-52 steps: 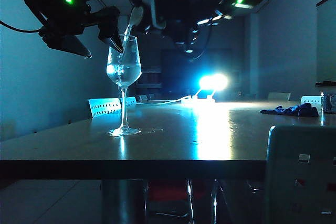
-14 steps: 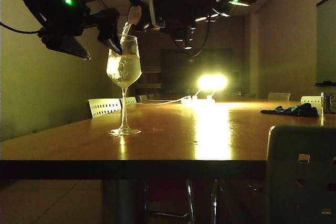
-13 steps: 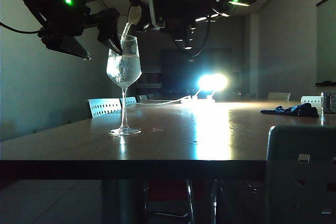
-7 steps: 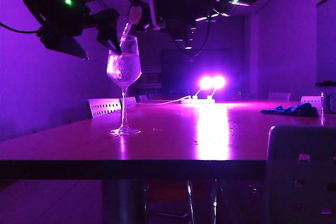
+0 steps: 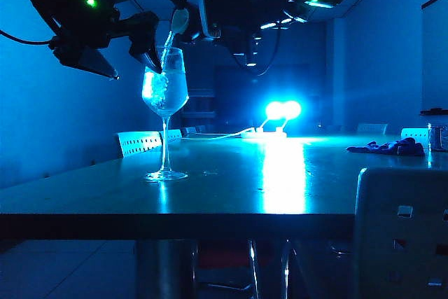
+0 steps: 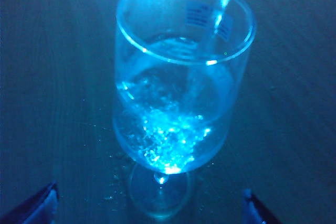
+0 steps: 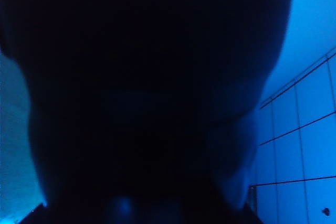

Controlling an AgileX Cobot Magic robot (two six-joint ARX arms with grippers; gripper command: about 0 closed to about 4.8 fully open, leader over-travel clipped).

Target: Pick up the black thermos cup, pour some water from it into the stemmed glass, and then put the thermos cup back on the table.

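One stemmed glass (image 5: 165, 89), one black thermos cup (image 5: 210, 12), two tools: left tool (image 5: 133, 50), right tool (image 5: 231, 15), one cloth (image 5: 388, 147).

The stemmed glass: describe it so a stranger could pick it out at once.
On the left part of the long table, the stemmed glass stands alone: tall, clear, holding water. A thin stream falls into it from the tilted black thermos cup; nothing else on the table is being filled.

- Deep blue light tints every view; the room is dim.
- Two bright cyan lamps (image 5: 283, 110) glare, streaking the glossy table top (image 5: 280, 187).
- Right wrist view is nearly black.
- Left wrist view is soft.
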